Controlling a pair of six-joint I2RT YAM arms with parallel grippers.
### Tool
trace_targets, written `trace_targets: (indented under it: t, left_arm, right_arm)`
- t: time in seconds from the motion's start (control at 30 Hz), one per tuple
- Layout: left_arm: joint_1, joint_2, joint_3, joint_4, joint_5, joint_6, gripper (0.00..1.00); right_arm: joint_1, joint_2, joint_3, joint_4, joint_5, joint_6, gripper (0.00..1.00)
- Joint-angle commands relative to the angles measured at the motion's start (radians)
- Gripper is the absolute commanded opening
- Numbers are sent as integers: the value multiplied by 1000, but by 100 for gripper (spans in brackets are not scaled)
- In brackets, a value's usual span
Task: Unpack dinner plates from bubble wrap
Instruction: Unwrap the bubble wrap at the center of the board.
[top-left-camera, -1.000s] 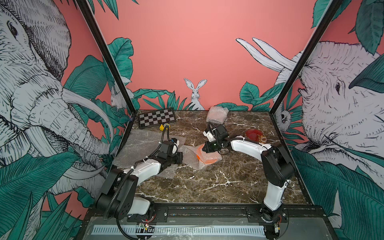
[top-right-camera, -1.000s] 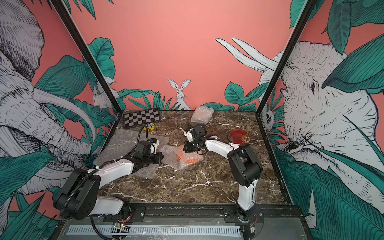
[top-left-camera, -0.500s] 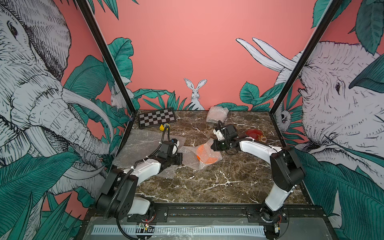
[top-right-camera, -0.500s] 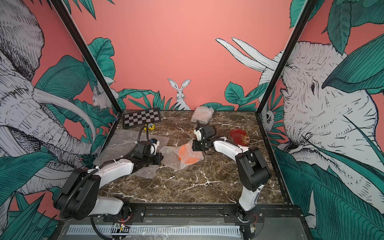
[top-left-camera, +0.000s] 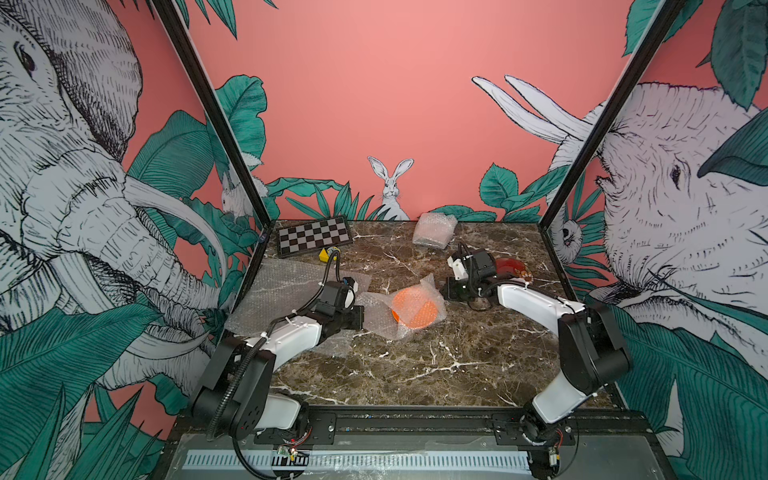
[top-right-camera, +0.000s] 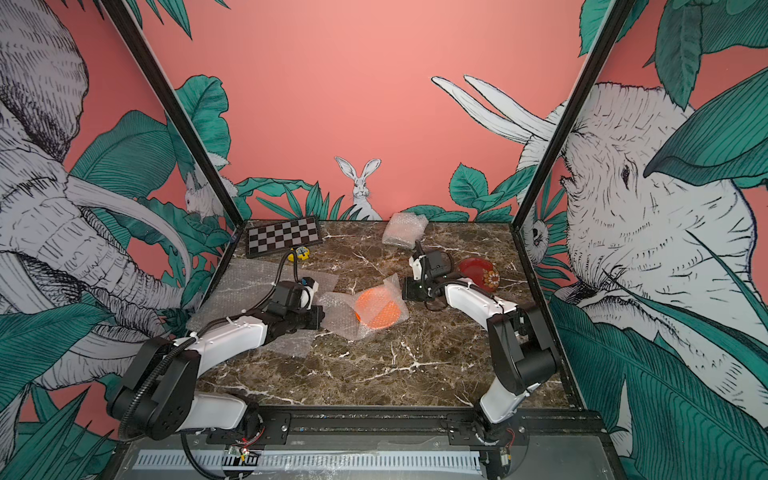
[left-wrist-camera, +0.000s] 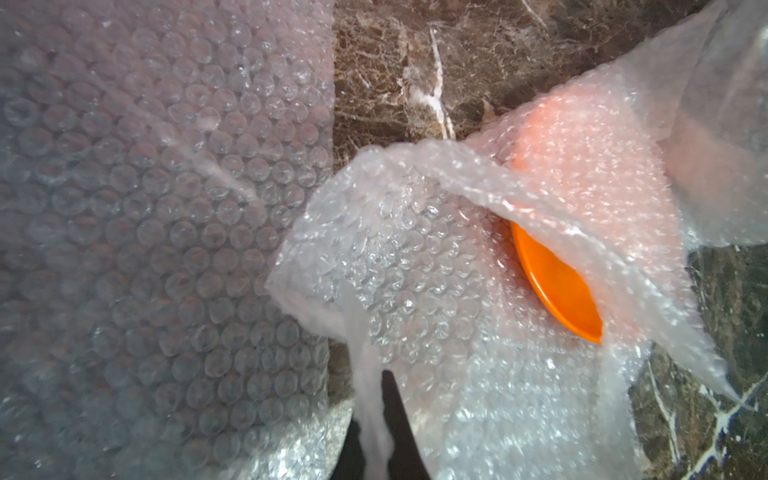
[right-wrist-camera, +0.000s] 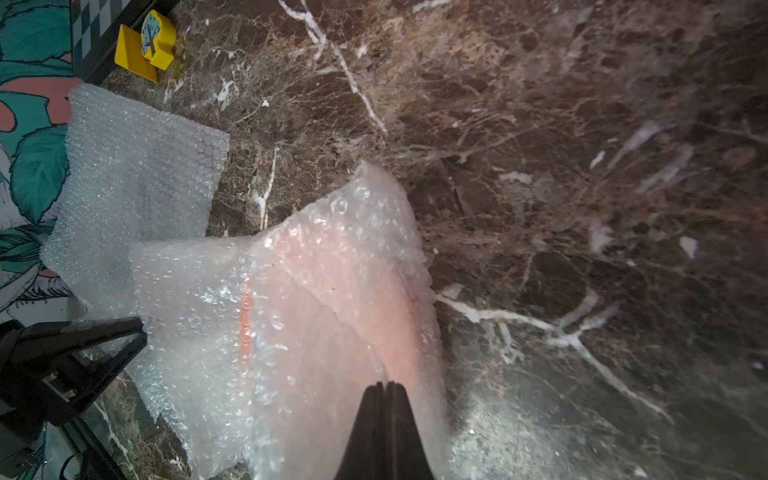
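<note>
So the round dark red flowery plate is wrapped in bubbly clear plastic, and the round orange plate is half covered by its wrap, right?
No: the round dark red flowery plate lies bare on the brown marble table, with no wrap on it; both top views show that. The round orange plate is partly covered by its clear bubble wrap.

Even, bright light in both top views; wrist views soft, with glare on bubble wrap (left-wrist-camera: 415, 270).
</note>
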Motion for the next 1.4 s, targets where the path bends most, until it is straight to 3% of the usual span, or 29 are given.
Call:
trace_targets:
  t: [0.0, 0.33, 0.83, 1.1, 1.17, 1.37]
  left_arm:
    - [5, -15, 21, -37, -28, 11, 0]
    - [4, -12, 25, -48, -34, 18, 0]
    - [5, -14, 19, -50, -37, 18, 0]
    - [5, -28, 20, -55, -35, 33, 0]
    - [5, -36, 20, -62, -41, 37, 5]
    - [5, -85, 32, -117, -105, 64, 43]
  right_arm:
    - [-28, -57, -20, -1, 31, -11, 0]
    - [-92, -115, -86, -61, 108, -46, 0]
    - [-116, -123, -95, -189, 388, -83, 0]
    - [-117, -106, -78, -215, 450, -101, 0]
    - [-117, -107, -75, -222, 459, -106, 1]
    - [-118, -128, -73, -228, 486, -110, 16]
